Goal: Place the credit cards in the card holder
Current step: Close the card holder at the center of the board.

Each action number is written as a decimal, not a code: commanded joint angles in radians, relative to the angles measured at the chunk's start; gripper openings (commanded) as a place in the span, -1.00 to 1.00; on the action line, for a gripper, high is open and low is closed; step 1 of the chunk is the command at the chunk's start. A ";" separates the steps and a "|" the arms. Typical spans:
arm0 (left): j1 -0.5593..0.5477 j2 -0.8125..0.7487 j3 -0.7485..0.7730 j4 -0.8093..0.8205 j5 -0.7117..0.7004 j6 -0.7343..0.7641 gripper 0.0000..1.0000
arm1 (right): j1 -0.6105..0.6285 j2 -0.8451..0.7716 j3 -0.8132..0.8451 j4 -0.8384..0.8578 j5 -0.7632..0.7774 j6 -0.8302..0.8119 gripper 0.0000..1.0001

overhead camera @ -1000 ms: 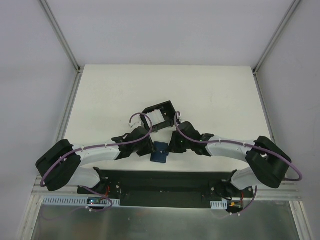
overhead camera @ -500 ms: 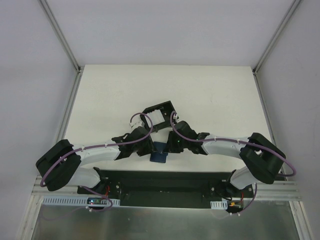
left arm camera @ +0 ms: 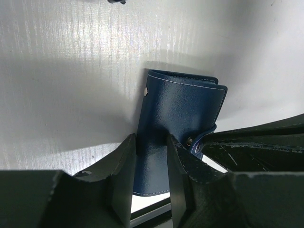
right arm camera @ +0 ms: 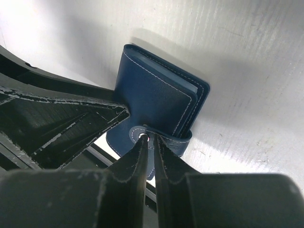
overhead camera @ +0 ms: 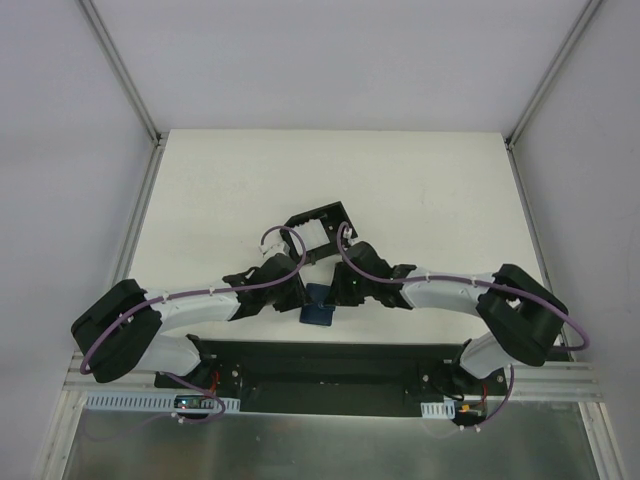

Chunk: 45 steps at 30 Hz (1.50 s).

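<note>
The card holder (overhead camera: 320,305) is a navy wallet, folded shut, lying on the white table near its front edge. The credit cards are hidden. My left gripper (overhead camera: 301,301) comes in from the left. In the left wrist view its two fingers stand a little apart over the left part of the card holder (left arm camera: 183,111), whose blue face shows in the gap of the left gripper (left arm camera: 152,138). My right gripper (overhead camera: 338,294) comes in from the right. Its tips are almost together at the metal snap of the strap (right arm camera: 172,141), which wraps the edge of the card holder (right arm camera: 156,97). I cannot tell whether the right gripper (right arm camera: 148,139) pinches the strap.
A black open-sided box frame (overhead camera: 318,232) stands just behind both grippers. The black mounting rail (overhead camera: 330,360) runs along the table's front edge, right below the wallet. White walls (overhead camera: 60,150) close in the table on three sides.
The right arm has swung left and brought its gripper onto the wallet's strap. The left gripper's fingers have narrowed over the wallet. The wallet has stayed in place.
</note>
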 commanded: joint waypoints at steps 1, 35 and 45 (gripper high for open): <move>-0.017 0.047 -0.041 -0.101 0.031 0.034 -0.48 | 0.022 0.027 0.057 -0.015 0.024 -0.007 -0.75; -0.063 0.083 -0.029 -0.086 0.043 0.027 -0.64 | 0.131 0.161 0.209 -0.327 0.340 0.020 -0.74; -0.065 0.077 -0.047 -0.074 0.043 0.011 -0.63 | 0.110 0.251 0.229 -0.436 0.343 0.059 -0.79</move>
